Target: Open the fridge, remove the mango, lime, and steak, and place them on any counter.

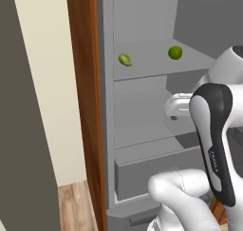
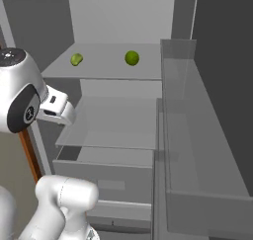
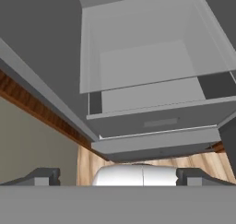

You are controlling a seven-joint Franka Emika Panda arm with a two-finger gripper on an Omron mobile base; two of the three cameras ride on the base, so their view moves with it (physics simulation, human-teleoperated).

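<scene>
The fridge (image 1: 142, 106) stands open, with grey shelves and a drawer (image 3: 152, 121) inside. On its upper shelf lie the yellow-green mango (image 1: 125, 60) (image 2: 76, 60) at the left and the round green lime (image 1: 175, 52) (image 2: 131, 58) to its right. The steak is hidden and the counter is out of view. My gripper (image 3: 119, 177) is open with nothing between its fingers. It hangs in front of the middle shelf, below the fruit, and looks down at the drawer front. My hand (image 2: 57, 108) is well apart from both fruits.
A reddish-brown wood panel (image 1: 85, 82) frames the fridge on the left. The open door with its clear bins (image 2: 207, 135) stands close on the right. A tall dark grey panel (image 1: 23, 130) rises at the far left. Wooden floor (image 1: 73, 201) lies below.
</scene>
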